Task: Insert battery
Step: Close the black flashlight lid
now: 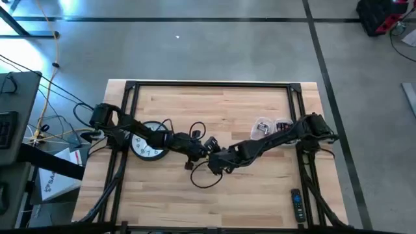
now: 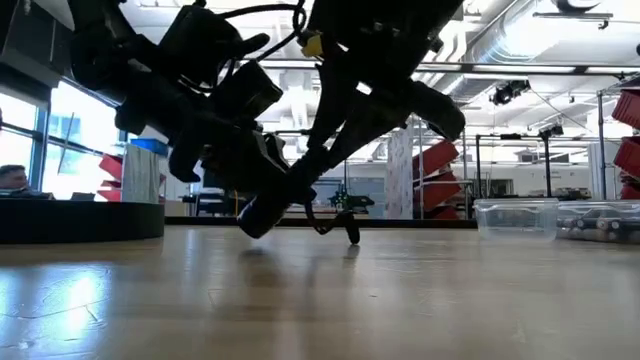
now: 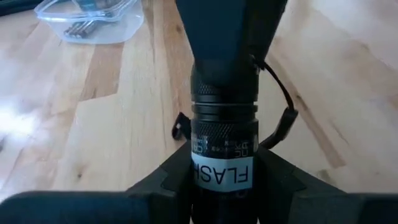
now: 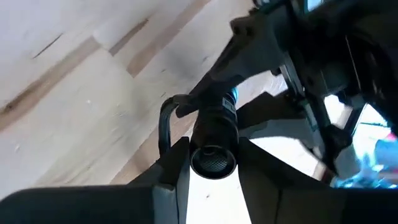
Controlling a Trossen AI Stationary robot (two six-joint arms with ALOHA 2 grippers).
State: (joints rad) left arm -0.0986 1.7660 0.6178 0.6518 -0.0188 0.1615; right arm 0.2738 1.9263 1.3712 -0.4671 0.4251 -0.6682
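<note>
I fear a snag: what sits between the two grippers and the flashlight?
Nothing visible. The left gripper and right gripper are both already shut on the flashlight, held above the table. Its wrist strap hangs loose beside it.

The flashlight (image 3: 224, 124) is matt black ribbed metal with a white paper label, the table (image 1: 221, 104) pale smooth wood, the tub (image 3: 90, 18) clear glossy plastic.
</note>
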